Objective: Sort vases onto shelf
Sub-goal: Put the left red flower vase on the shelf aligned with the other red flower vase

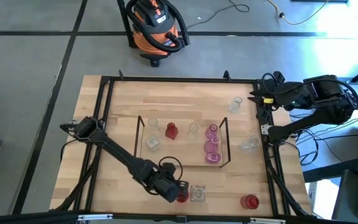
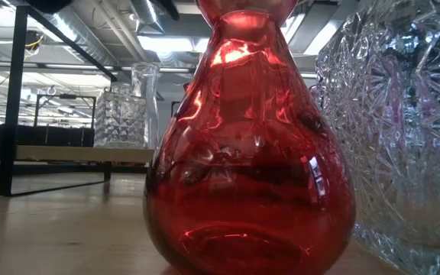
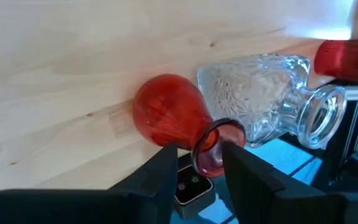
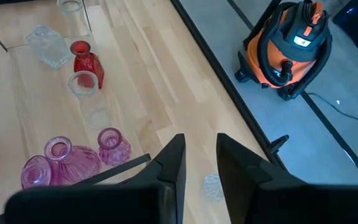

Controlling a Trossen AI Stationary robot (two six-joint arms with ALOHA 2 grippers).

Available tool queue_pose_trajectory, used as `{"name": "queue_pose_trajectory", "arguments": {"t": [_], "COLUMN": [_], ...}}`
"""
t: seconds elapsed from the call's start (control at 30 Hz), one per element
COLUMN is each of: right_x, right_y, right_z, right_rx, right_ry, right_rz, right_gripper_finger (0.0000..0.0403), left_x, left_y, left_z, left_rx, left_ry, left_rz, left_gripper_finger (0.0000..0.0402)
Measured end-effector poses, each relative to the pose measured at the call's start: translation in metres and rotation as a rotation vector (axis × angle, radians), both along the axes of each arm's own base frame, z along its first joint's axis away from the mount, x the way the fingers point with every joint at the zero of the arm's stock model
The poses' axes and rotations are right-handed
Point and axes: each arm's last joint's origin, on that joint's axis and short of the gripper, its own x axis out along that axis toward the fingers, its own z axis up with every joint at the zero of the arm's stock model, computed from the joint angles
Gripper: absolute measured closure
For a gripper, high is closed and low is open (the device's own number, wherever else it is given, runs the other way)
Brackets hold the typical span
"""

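The shelf [image 1: 183, 142] stood mid-table, holding three pink vases [image 1: 212, 144] at its right end, a red vase [image 1: 171, 130] and clear ones. The left gripper [image 3: 199, 163], at the near edge, straddled the neck of a red bulb vase [image 3: 166, 117] beside a cut-glass vase [image 3: 253, 99], fingers parted. The right gripper [image 4: 199, 163] waited at the far right, fingers apart, empty.

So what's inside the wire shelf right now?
The shelf holds three pink vases, one red vase and a few clear ones. Clear glass is faint, so their exact count is uncertain.
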Motion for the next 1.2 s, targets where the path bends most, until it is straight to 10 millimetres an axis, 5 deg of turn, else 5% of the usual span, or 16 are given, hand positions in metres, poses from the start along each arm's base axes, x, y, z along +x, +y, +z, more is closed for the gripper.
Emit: {"name": "queue_pose_trajectory", "arguments": {"t": [0.57,0.87,1.2], "right_x": [0.0,0.0,0.0], "right_y": [0.0,0.0,0.0], "right_z": [0.0,0.0,0.0], "right_rx": [-0.006,-0.007,-0.007], "right_ry": [0.0,0.0,0.0], "right_rz": [-0.004,-0.005,-0.005], "right_gripper_finger": [0.0329,0.0329,0.0329], "left_x": [0.016,0.017,0.025], "left_y": [0.001,0.001,0.006], "left_z": [-0.022,-0.022,-0.009], "left_rx": [-0.043,-0.087,-0.071], "left_ry": [0.016,0.039,-0.004], "left_rz": [-0.083,-0.135,-0.125], "left_gripper_finger": [0.0283,0.0385,0.0395]}}
